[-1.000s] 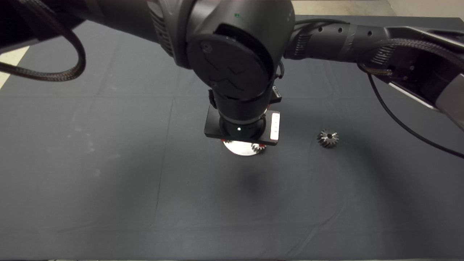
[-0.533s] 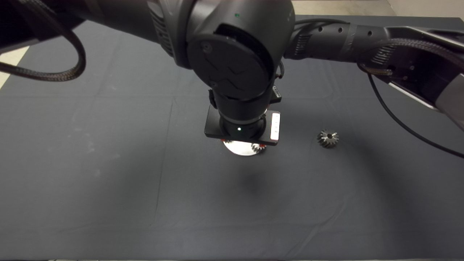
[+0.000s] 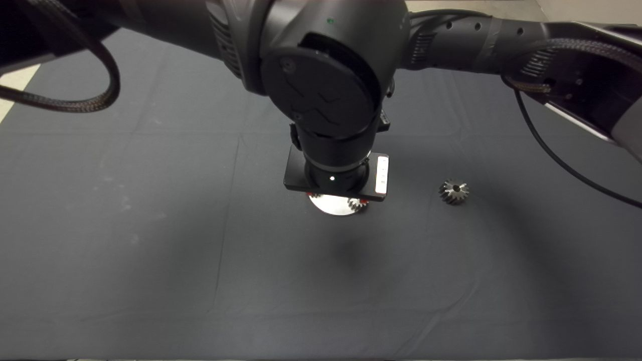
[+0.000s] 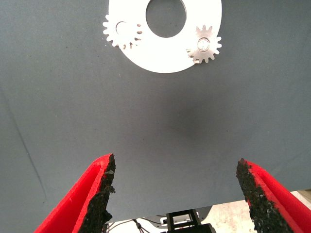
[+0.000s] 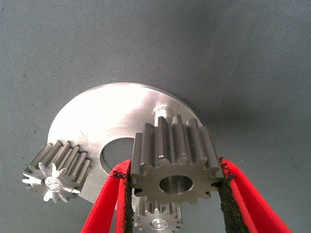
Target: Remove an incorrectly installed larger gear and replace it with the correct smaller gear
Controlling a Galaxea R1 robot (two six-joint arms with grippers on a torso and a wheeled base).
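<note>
My right gripper (image 5: 175, 194) is shut on the smaller gear (image 5: 176, 162), dark grey with a round bore. It holds the gear just above the silver plate (image 5: 112, 126), close to a bare pin (image 5: 163, 112). Two bright small gears (image 5: 56, 171) (image 5: 158, 221) sit on the plate. The larger gear (image 3: 454, 191) lies on the mat, right of the plate (image 3: 335, 204). My left gripper (image 4: 177, 194) hangs open and empty higher over the mat, looking down at the plate (image 4: 165, 53) and its two small gears (image 4: 122, 33) (image 4: 204, 44). In the head view the arms hide both grippers.
Both black arms cross over the middle and back of the dark mat (image 3: 150, 225), and a wrist mount (image 3: 335, 178) covers most of the plate. A loose cable (image 3: 551, 160) hangs from the right arm. Pale floor (image 3: 15, 80) shows past the mat's far left edge.
The right arm's forearm has shifted slightly towards the far side of the mat. The plate, its gears and the larger gear have stayed where they were.
</note>
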